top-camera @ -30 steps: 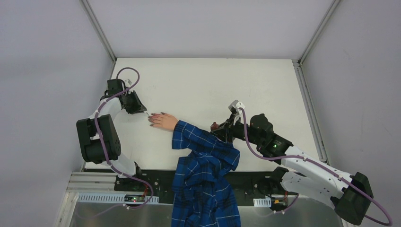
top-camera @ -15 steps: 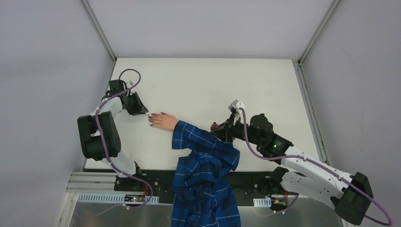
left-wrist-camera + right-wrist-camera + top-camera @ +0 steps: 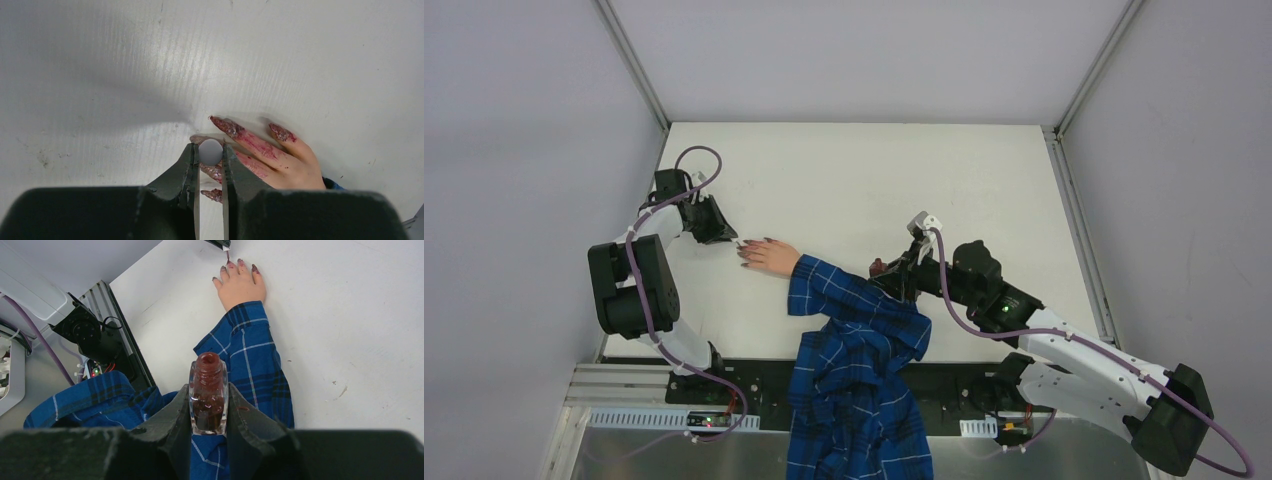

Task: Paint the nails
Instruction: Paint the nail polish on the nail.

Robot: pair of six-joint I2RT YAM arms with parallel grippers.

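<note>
A pale hand (image 3: 774, 258) in a blue plaid sleeve (image 3: 849, 300) lies flat on the white table, with dark reddish-purple nails (image 3: 746, 253) pointing left. In the left wrist view the nails (image 3: 222, 124) and fingers (image 3: 260, 147) are smeared with red polish. My left gripper (image 3: 735, 242) (image 3: 210, 146) is shut on the white brush cap (image 3: 210, 153), seen end-on right over the fingertips. My right gripper (image 3: 882, 272) (image 3: 209, 405) is shut on the open polish bottle (image 3: 208, 396), holding it upright above the sleeve (image 3: 250, 355). The hand (image 3: 242, 287) and the brush tip (image 3: 227, 254) show at the top of the right wrist view.
The rest of the plaid shirt (image 3: 854, 400) hangs over the table's near edge between the arm bases. A metal rail and electronics (image 3: 95, 335) lie along that edge. Grey walls enclose the table (image 3: 874, 170) on three sides.
My left arm's elbow shifted slightly; its gripper stays at the fingertips with the cap. The right arm and bottle have not moved.
</note>
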